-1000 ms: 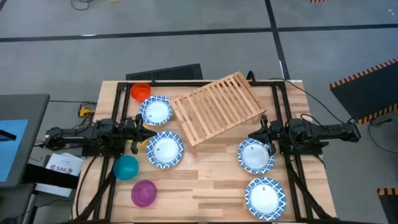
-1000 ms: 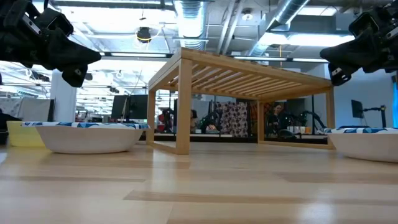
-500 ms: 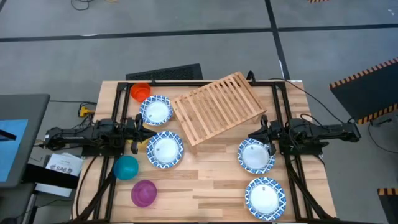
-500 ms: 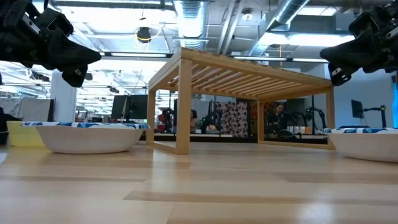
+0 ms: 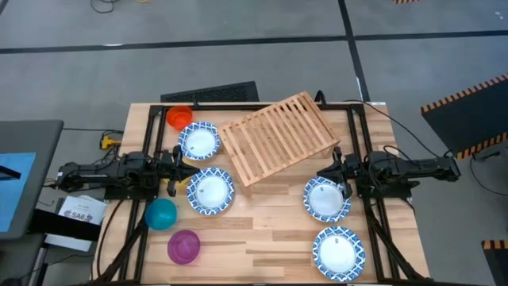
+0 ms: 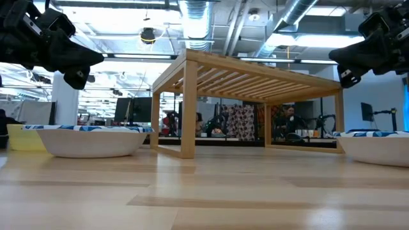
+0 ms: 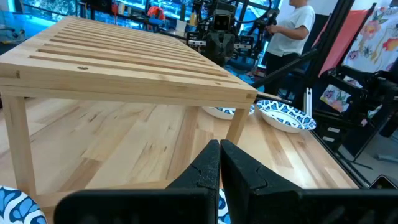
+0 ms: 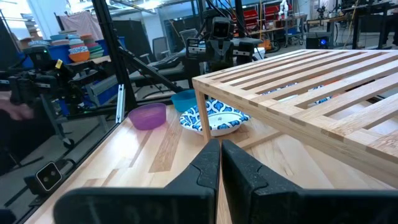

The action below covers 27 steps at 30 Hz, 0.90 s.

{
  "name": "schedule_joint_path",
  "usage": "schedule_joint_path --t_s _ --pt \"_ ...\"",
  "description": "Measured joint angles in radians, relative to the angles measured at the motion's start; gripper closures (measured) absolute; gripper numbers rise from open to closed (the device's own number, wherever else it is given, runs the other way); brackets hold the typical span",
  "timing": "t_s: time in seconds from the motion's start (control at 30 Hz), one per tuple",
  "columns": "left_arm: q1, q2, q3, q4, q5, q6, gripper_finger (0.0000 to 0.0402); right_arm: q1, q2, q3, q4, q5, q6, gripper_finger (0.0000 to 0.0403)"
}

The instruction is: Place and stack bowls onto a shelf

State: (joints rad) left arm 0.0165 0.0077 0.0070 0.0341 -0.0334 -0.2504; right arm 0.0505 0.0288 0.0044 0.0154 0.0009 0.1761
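Note:
The shelf (image 5: 278,137), a slatted wooden rack, stands on its legs at the table's far middle. Several white bowls with blue rims rest on the table: two left of the shelf (image 5: 198,141) (image 5: 210,191) and two at the near right (image 5: 327,199) (image 5: 338,251). An orange bowl (image 5: 178,117), a teal bowl (image 5: 161,214) and a purple bowl (image 5: 183,246) sit along the left side. My left gripper (image 5: 189,163) hovers shut between the two left bowls. At the right, my right gripper (image 5: 324,171) hovers shut beside the shelf. Both point level and hold nothing.
A yellow bowl (image 6: 19,137) shows at the far left in the low view, largely hidden under my left gripper from above. A dark flat panel lies on the floor beyond the table's far edge. Bare wood (image 5: 262,230) lies between the bowl groups. A person (image 7: 292,25) stands beyond the table.

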Motion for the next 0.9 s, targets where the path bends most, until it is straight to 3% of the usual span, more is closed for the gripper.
schedule_joint_path --t_s 0.23,0.37,0.47,0.63,0.77,0.9 --pt "0.0 0.0 0.0 0.0 -0.002 0.006 0.0401 0.0 0.0 0.0 0.0 0.0 0.0 0.0359" --pt "0.0 0.0 0.0 0.016 -0.044 0.083 0.0401 0.0 0.0 0.0 0.0 0.0 0.0 0.0359" --pt "0.0 0.003 0.0 0.135 -0.07 -0.078 0.0401 0.0 0.0 0.0 0.0 0.0 0.0 0.0359" --pt "0.0 0.003 0.02 0.276 -0.154 -0.516 0.0401 0.0 0.0 0.0 0.0 0.0 0.0 0.0359" --pt "0.004 0.007 0.04 0.335 -0.395 -0.651 0.0402 0.0 0.0 0.0 0.0 0.0 0.0 0.0359" --pt "0.003 0.093 0.143 0.274 -0.323 -0.661 0.039 0.0 0.0 0.0 0.0 0.0 0.0 0.0359"
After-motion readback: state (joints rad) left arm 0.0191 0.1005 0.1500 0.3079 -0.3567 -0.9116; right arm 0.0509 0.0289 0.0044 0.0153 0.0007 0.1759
